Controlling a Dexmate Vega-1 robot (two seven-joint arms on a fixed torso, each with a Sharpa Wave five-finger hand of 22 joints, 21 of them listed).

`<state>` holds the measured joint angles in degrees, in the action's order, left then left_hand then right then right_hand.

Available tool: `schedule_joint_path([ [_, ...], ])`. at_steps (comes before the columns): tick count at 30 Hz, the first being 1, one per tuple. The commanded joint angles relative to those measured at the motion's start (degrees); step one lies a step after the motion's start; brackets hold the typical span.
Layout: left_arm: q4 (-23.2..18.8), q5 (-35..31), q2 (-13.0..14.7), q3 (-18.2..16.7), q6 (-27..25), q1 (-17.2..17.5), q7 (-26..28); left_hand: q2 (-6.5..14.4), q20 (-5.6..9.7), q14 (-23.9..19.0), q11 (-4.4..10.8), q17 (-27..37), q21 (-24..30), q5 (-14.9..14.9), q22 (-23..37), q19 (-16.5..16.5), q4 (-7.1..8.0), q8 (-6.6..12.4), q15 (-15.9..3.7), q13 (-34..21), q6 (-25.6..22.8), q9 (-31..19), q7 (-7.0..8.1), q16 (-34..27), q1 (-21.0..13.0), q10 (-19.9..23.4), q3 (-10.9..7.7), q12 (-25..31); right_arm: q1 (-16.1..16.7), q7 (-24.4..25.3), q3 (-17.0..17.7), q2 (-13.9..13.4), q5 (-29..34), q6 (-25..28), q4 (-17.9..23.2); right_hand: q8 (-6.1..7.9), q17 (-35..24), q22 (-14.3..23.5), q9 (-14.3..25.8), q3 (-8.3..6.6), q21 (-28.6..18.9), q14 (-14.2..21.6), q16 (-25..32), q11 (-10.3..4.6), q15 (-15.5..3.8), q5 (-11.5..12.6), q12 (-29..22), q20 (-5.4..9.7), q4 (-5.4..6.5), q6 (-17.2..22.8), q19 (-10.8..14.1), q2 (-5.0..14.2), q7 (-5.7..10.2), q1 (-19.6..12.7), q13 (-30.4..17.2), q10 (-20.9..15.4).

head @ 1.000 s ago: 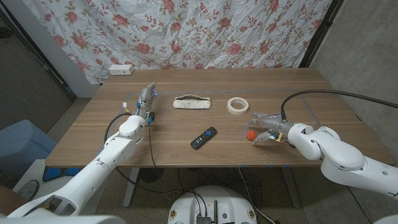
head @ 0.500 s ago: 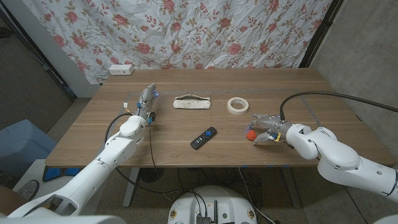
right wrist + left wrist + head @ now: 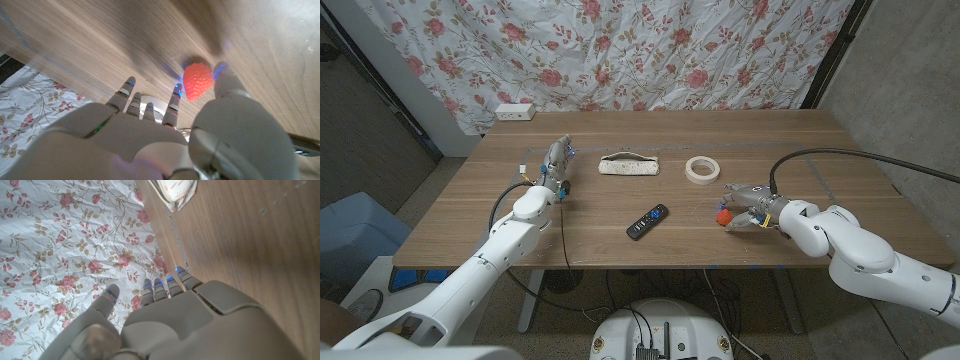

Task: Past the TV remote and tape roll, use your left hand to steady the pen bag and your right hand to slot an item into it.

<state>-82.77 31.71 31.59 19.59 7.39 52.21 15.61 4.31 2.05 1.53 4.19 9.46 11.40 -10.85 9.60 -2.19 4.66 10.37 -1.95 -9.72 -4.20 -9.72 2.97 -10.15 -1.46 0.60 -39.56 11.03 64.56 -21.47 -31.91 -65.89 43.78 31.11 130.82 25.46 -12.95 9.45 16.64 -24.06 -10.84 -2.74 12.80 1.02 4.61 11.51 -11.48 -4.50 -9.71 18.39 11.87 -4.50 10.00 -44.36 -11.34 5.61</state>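
Step in hand: pick-up of the item, not yet secured. Right hand [image 3: 748, 210] at about 4 o'clock on the tabletop [image 3: 820, 150], fingers [image 3: 176, 100] spread around a red strawberry [image 3: 722, 215], thumb on one side and fingertip on the other in the right wrist view; closed grip not evident, strawberry apparently on the wood. Left hand [image 3: 556, 165] at about 9 o'clock, standing on edge, fingers straight and apart, holding nothing, well apart from the pen bag [image 3: 629, 165]. Pen bag at about 11 o'clock, lying lengthwise, untouched; whether open or zipped, cannot tell. Tape roll [image 3: 700, 169] at 1 o'clock, TV remote [image 3: 647, 221] near 6 o'clock, both between the hands. Next move, as judged: fingers pinched on strawberry, lift, carry past tape roll toward bag; left hand across to pin the bag's near end.
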Motion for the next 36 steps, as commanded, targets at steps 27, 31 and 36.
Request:
schedule_joint_path([
  [27, -1.9, 0.0, 0.9, -0.2, -0.7, 1.2, 0.2, 4.2, 0.35, -0.6, 0.16, 0.2, -0.4, -0.3, 0.1, -0.2, -0.07, -0.05, -0.62, -0.2, -0.6, -0.1, -0.14, 0.1, 0.2, 0.4, -0.81, -0.2, 3.1, 11.2, 0.5, 1.7, 0.0, -1.0, -2.5, 9.57, -0.5, 0.1, 2.4, -0.43, -0.7, 4.8, 2.2, -3.43, -4.31, -0.8, -1.3, 3.02, -0.07, 14.4, 5.1, 1.27, 2.2, -5.1, 0.1, -7.9],
  [31, -1.9, 0.0, 0.9, -0.2, -0.8, 1.3, 0.2, 4.2, 0.26, -0.6, 0.18, 0.2, -0.4, -0.3, 0.1, -0.3, -0.07, -0.05, -0.58, -0.2, -0.6, -0.1, -0.13, 0.1, 0.2, 0.4, -0.84, -0.2, 3.0, 11.4, 0.6, 1.7, -0.3, -1.3, -2.6, 10.47, -0.5, 0.1, 2.7, -0.4, -0.6, 5.1, 2.3, -3.44, -4.6, -0.8, -1.4, 3.19, -0.03, 15.9, 5.5, 1.34, 2.24, -5.4, 0.1, -8.5],
  [36, -2.1, 0.1, 1.0, -0.2, -1.2, 1.3, 0.4, 4.2, 0.24, -0.6, 0.18, 0.2, -0.4, -0.3, 0.1, -0.3, -0.08, -0.06, -0.59, -0.2, -0.6, -0.1, -0.08, 0.1, 0.2, 0.3, -0.86, -0.2, 3.1, 11.4, 1.1, 1.5, -0.8, -1.1, -2.2, 11.44, -0.5, 0.1, 2.9, -0.33, -0.6, 5.3, 2.4, -3.7, -4.8, -0.9, -1.4, 3.28, 0.06, 17.5, 5.9, 1.45, 2.24, -5.7, 0.1, -9.3],
])
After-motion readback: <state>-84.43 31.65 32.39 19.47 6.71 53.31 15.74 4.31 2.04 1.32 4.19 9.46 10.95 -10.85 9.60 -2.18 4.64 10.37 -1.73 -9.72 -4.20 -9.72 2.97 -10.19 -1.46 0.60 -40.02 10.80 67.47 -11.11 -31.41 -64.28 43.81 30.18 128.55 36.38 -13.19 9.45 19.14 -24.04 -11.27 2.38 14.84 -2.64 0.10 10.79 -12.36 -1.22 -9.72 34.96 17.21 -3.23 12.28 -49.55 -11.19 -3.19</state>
